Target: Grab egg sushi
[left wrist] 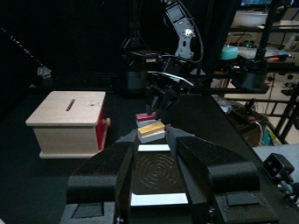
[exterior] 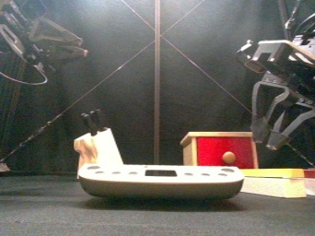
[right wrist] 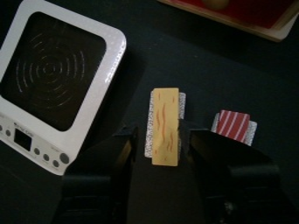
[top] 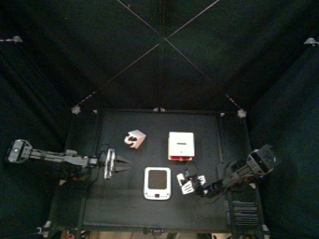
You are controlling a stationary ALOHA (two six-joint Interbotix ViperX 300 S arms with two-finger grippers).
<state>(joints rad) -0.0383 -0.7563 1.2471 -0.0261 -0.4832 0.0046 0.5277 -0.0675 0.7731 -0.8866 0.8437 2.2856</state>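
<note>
The egg sushi (right wrist: 167, 127) is a tan-yellow slab on a white rice block, lying on the black table beside the white cooktop (right wrist: 59, 74). No dark band shows on it. It also shows in the left wrist view (left wrist: 151, 130) and low at the right of the front view (exterior: 277, 180). My right gripper (right wrist: 167, 142) is open just above it, one jaw on each side, not touching. My left gripper (left wrist: 152, 145) is open and empty beside the cooktop (left wrist: 153, 172).
A red-striped sushi piece (right wrist: 235, 125) lies next to the egg sushi. A wooden box with a red side (top: 185, 147) stands behind the cooktop (top: 157, 182). A knife block stands at the back left.
</note>
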